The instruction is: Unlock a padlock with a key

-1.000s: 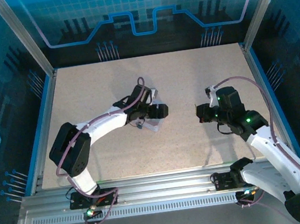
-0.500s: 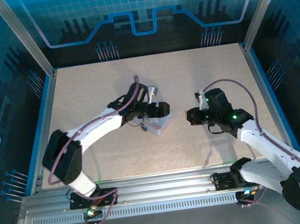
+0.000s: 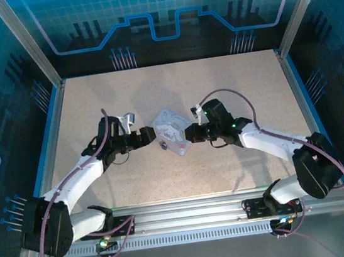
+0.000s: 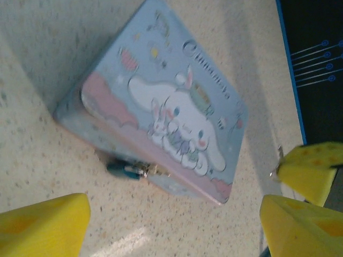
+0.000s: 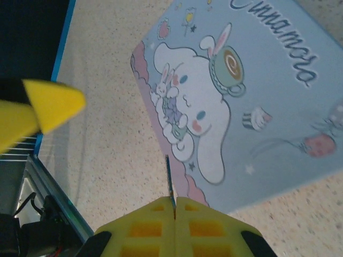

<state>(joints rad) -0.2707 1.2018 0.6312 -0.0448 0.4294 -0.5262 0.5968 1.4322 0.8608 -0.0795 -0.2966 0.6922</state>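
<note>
Left arm has backed off to the left since a second ago. Your left gripper now sits just left of the tin, jaws wide apart and holding nothing. Right arm has swung in from the right. Your right gripper is pressed together on the key, whose blade pokes out over the tin's right edge. The padlock hangs off the tin's near side, resting on the table, untouched. The tin is uncovered and the key close, but you likely still need to steady the padlock before insertion.
</note>
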